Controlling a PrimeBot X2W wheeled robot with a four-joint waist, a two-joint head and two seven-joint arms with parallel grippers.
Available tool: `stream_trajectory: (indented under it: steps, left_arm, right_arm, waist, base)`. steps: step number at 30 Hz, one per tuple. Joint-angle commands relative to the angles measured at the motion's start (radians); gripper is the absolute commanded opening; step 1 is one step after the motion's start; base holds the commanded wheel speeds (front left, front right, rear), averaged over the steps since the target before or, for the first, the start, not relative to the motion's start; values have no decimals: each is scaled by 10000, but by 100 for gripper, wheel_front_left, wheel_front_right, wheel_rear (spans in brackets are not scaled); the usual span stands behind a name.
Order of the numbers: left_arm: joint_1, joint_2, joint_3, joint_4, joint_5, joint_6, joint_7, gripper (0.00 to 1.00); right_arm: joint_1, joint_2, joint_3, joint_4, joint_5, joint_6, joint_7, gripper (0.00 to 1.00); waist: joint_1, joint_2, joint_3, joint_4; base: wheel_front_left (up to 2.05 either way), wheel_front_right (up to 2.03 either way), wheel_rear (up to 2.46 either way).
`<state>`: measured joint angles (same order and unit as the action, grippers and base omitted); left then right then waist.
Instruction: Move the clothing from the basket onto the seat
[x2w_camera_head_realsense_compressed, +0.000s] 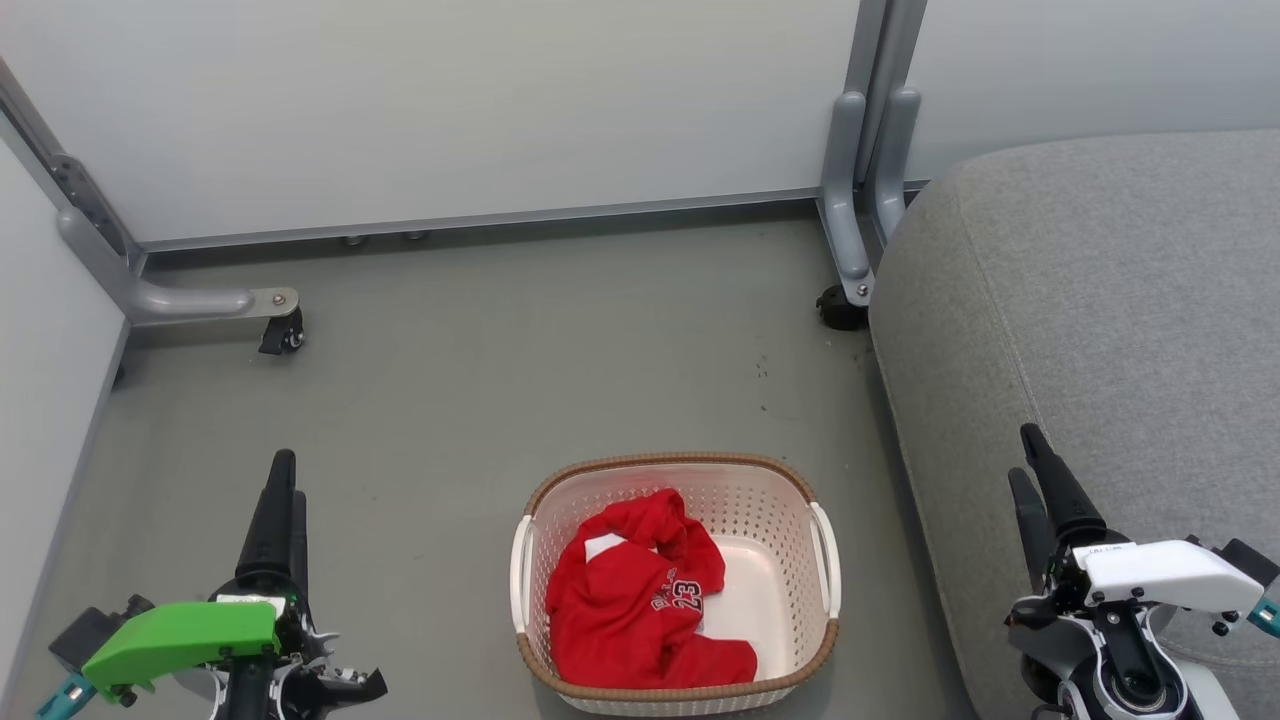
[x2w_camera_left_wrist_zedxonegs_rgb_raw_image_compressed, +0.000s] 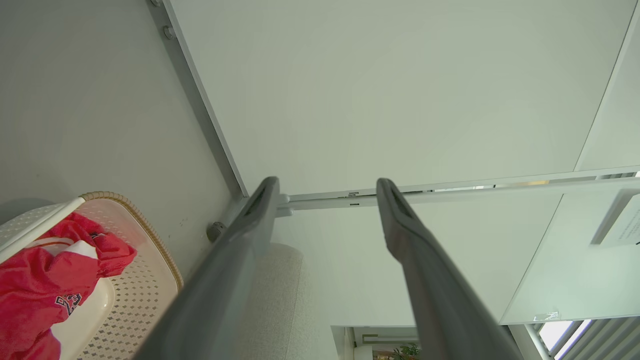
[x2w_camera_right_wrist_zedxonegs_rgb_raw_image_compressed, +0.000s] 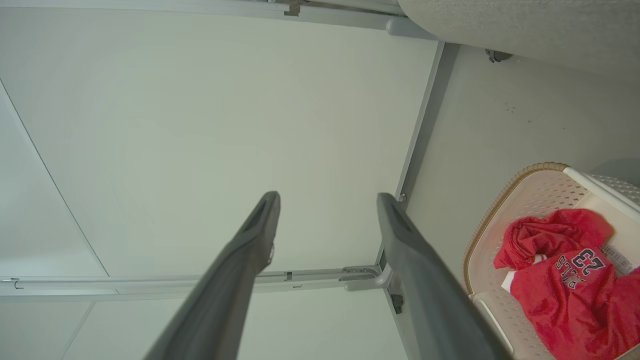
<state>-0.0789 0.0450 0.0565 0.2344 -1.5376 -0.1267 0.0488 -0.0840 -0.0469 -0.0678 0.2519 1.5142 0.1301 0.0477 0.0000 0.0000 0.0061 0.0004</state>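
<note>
The red clothing (x2w_camera_head_realsense_compressed: 635, 605) lies crumpled in the cream basket (x2w_camera_head_realsense_compressed: 763, 503) on the floor, its number 23 facing up. The grey seat (x2w_camera_head_realsense_compressed: 1100, 300) fills the right side, just right of the basket. My left gripper (x2w_camera_head_realsense_compressed: 283, 478) stands open over the floor well left of the basket, nothing between its fingers. My right gripper (x2w_camera_head_realsense_compressed: 1028, 455) is open above the seat's near edge, right of the basket. The left wrist view has the clothing (x2w_camera_left_wrist_zedxonegs_rgb_raw_image_compressed: 35, 285) and basket (x2w_camera_left_wrist_zedxonegs_rgb_raw_image_compressed: 145, 290) at lower left; the right wrist view has the clothing (x2w_camera_right_wrist_zedxonegs_rgb_raw_image_compressed: 565, 295) and basket (x2w_camera_right_wrist_zedxonegs_rgb_raw_image_compressed: 495, 235) at lower right.
White partition panels (x2w_camera_head_realsense_compressed: 450, 110) close off the back and left. Their grey caster feet (x2w_camera_head_realsense_compressed: 282, 335) and a grey post foot (x2w_camera_head_realsense_compressed: 845, 300) stand on the floor. Bare grey floor (x2w_camera_head_realsense_compressed: 480, 390) stretches between the panels and the basket.
</note>
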Motion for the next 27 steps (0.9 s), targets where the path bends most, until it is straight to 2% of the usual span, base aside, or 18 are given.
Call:
stream_trajectory:
  steps: [1, 12, 27]
  left_arm:
    - [-356, 97, -74, -276, 405, -24, -134, 100]
    - [-283, 120, -300, -901, 2635, -29, -592, 100]
    - [-96, 386, -875, -1086, 5746, -35, -1143, 100]
  right_arm:
    - [-255, -97, 52, -239, -417, 3, -126, 100]
    - [-242, -88, 350, -663, -2857, 4, -582, 100]
    - [-183, -137, 780, -903, -6001, 5, -1136, 100]
  waist:
    - [0, 0, 4, 2]
    - [0, 0, 5, 2]
    - [0, 0, -10, -2]
  base:
    - [0, 0, 0]
    - [0, 0, 0]
    - [0, 0, 0]
